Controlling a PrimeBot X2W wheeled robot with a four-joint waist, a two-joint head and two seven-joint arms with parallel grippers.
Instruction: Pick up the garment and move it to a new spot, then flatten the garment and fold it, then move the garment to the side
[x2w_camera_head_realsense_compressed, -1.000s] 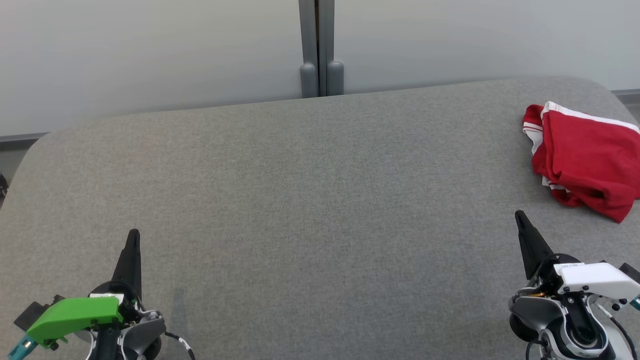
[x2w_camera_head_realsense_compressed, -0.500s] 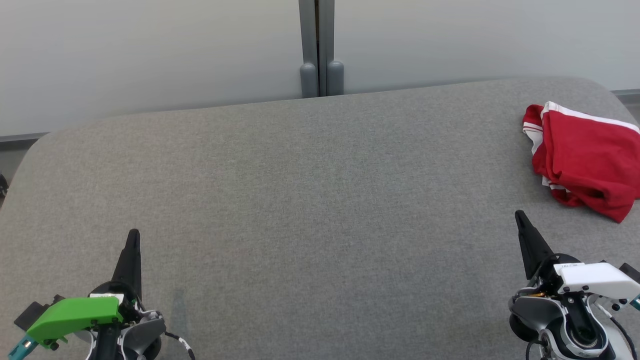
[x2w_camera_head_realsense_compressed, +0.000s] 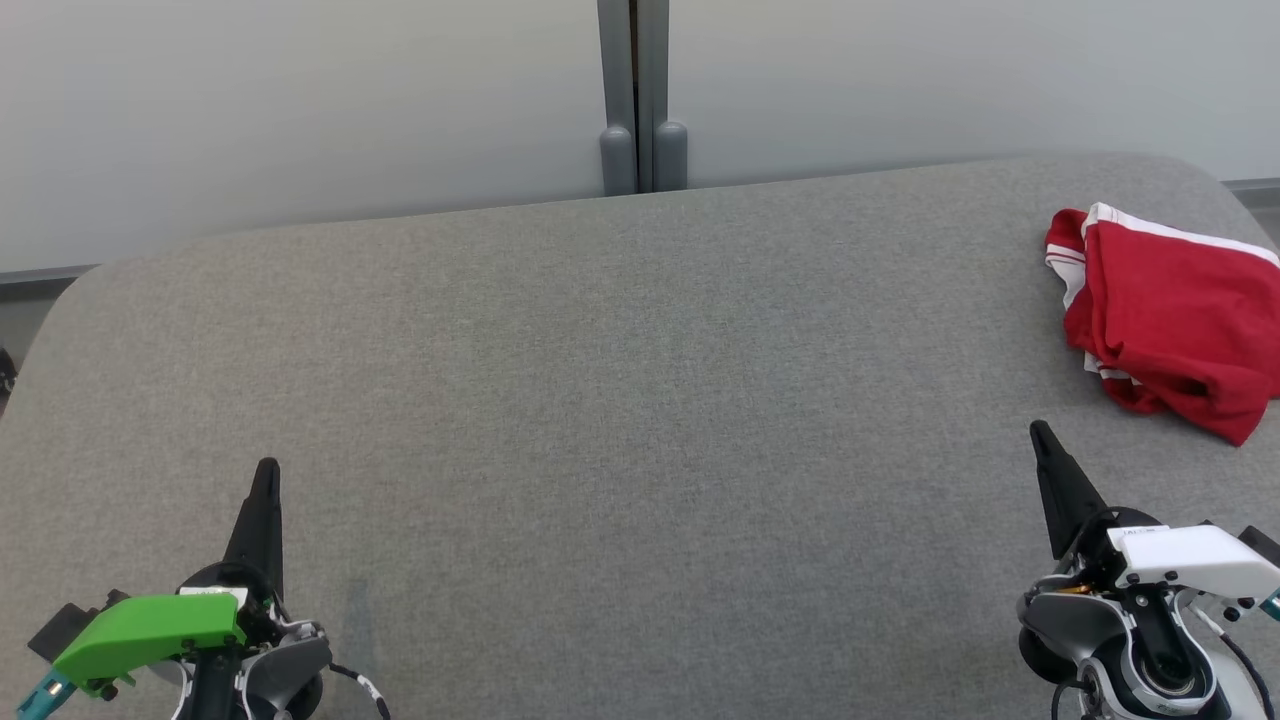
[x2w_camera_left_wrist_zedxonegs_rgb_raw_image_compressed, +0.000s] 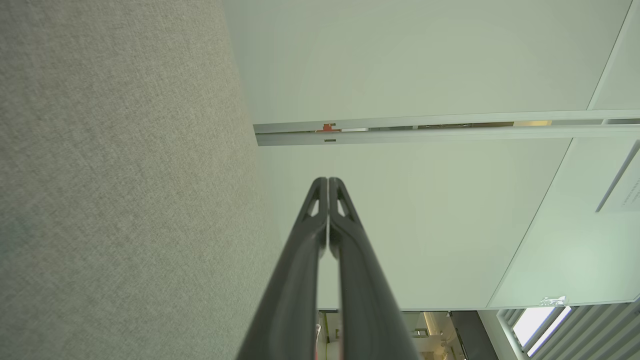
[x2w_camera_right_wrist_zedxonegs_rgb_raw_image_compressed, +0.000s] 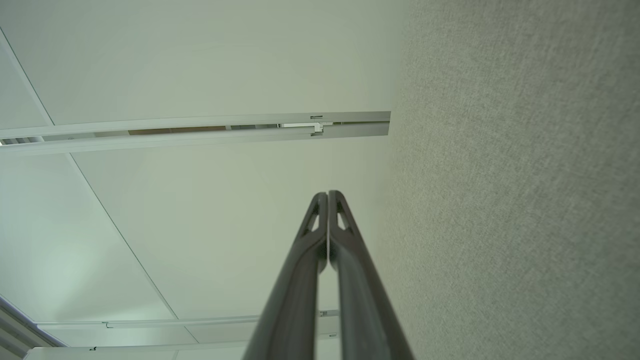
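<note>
Head view: the red garment (x2w_camera_head_realsense_compressed: 1165, 320) lies loosely folded at the grey table's (x2w_camera_head_realsense_compressed: 620, 400) far right corner. The left gripper (x2w_camera_head_realsense_compressed: 266, 468) hovers over the table's near left, the right gripper (x2w_camera_head_realsense_compressed: 1037, 430) over its near right. Left wrist view: fingers (x2w_camera_left_wrist_zedxonegs_rgb_raw_image_compressed: 300, 260) pressed together, empty. Right wrist view: fingers (x2w_camera_right_wrist_zedxonegs_rgb_raw_image_compressed: 300, 270) likewise closed, empty.

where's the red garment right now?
Head view: the loosely folded red fabric garment with white trim lies at the far right of the grey fabric-covered surface, just beyond the right gripper, not touching it.
</note>
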